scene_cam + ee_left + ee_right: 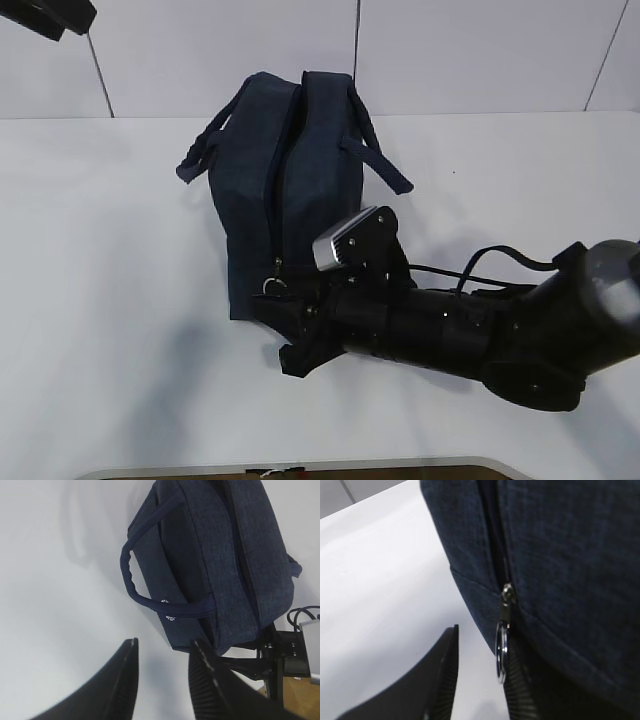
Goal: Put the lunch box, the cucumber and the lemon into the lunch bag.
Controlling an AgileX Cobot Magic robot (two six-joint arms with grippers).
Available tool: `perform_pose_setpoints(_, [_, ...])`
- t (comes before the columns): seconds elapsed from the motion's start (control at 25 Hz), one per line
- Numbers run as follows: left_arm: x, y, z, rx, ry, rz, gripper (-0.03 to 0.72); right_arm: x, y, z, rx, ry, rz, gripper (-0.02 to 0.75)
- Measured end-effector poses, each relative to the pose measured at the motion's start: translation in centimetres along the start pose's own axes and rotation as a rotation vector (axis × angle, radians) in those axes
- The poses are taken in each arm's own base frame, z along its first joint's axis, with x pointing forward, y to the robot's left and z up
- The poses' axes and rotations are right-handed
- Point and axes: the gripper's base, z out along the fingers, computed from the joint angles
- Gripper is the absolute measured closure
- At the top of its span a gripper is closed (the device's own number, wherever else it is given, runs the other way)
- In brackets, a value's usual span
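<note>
The navy lunch bag [290, 190] stands on the white table with its zipper line running along the top toward me. Its slider and silver ring pull [272, 287] hang at the near end. My right gripper [295, 325] is at that end with its jaws apart. In the right wrist view the ring pull [501, 652] lies against the inner face of the right finger, and the gripper [482, 632] is not closed on it. My left gripper [165, 642] is open and empty above bare table beside the bag [225, 555]. The lunch box, cucumber and lemon are out of view.
The bag's strap handles [200, 150] hang down both sides, and one handle [135, 580] loops out near the white logo [169, 617]. A dark part of the left arm [45, 15] shows at the top left. The table's front edge [300, 465] is close below.
</note>
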Motion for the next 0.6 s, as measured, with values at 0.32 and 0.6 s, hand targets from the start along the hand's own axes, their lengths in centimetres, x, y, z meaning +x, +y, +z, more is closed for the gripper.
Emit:
perform_pose_setpoints(0.32, [0.00,0.00,0.00,0.000,0.000,0.000,0.446,-0.02,-0.04,0.00,0.004,-0.002,0.004,0.492])
perform_pose_setpoints(0.6, [0.00,0.00,0.00,0.000,0.000,0.000,0.446,0.00,-0.05,0.00,0.005,0.000,0.004,0.492])
